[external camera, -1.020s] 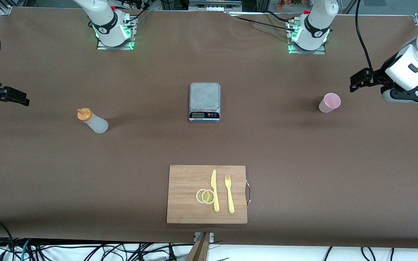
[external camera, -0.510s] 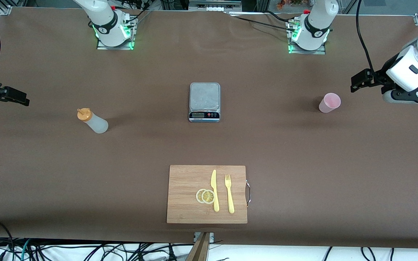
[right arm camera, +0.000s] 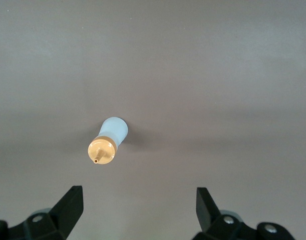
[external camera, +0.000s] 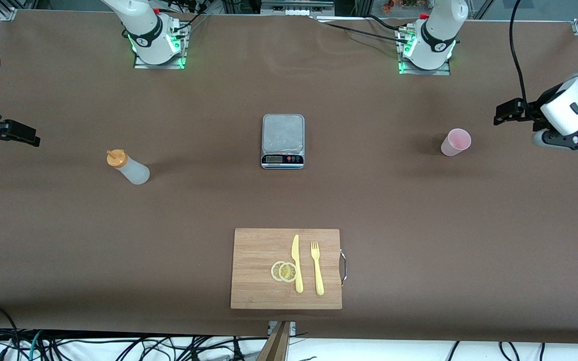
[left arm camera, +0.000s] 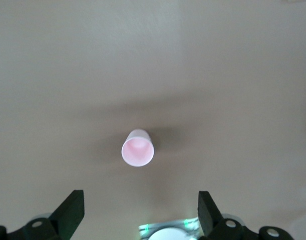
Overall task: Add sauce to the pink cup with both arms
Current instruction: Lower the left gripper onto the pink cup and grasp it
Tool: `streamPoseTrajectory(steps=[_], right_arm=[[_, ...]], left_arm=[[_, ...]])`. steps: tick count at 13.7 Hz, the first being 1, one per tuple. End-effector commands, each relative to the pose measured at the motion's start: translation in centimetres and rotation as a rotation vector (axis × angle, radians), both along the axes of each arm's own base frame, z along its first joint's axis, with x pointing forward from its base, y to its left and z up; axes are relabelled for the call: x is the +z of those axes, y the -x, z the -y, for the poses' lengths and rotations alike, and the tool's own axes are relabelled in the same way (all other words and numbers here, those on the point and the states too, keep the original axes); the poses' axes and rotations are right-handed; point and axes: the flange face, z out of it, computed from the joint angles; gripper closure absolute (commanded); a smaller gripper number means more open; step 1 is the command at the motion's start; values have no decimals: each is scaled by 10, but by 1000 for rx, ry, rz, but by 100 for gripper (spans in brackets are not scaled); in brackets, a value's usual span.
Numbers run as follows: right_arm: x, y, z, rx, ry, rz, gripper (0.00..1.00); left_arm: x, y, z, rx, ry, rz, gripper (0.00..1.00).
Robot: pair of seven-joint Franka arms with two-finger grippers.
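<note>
Both released, the left end effector (left arm camera: 137,212) hangs over the worktop (external camera: 419,210) at the pink cup's (external camera: 455,142) three o'clock and the right end effector (right arm camera: 137,210) at the sauce bottle's (external camera: 128,167) nine o'clock; a misaligned approach would probably topple either light container.

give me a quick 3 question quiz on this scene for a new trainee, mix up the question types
1. True or false: the left gripper is shut on the pink cup.
2. Multiple choice: what lies on the cutting board beside the lemon slices?
A) a spoon
B) a knife and a fork
C) the squeeze bottle
3. Fill in: between the bottle and the cup, near the table's middle, stands a kitchen ____.

Key:
1. False. Its fingers are spread in the left wrist view and it is up in the air, apart from the cup. The right gripper is open too, away from the bottle.
2. B
3. scale
</note>
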Motion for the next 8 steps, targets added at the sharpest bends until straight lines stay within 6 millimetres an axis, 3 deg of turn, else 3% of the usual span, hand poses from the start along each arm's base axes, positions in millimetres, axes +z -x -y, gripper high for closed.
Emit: streamPoseTrajectory(steps=[1,3,5,8], right_arm=[[5,-3,1,-14,1,2,0],[4,-3,2,-14,1,1,0],[4,-3,2,-14,1,1,0],[4,-3,1,-12,1,2,0]], left_arm=[[-45,18,-12,-90,39,-78,0],[-92,36,-25,-63,34,-67,0],[-142,59,-26,-91,9,-19,0],[-199,83,-33,-98,-2,39,0]])
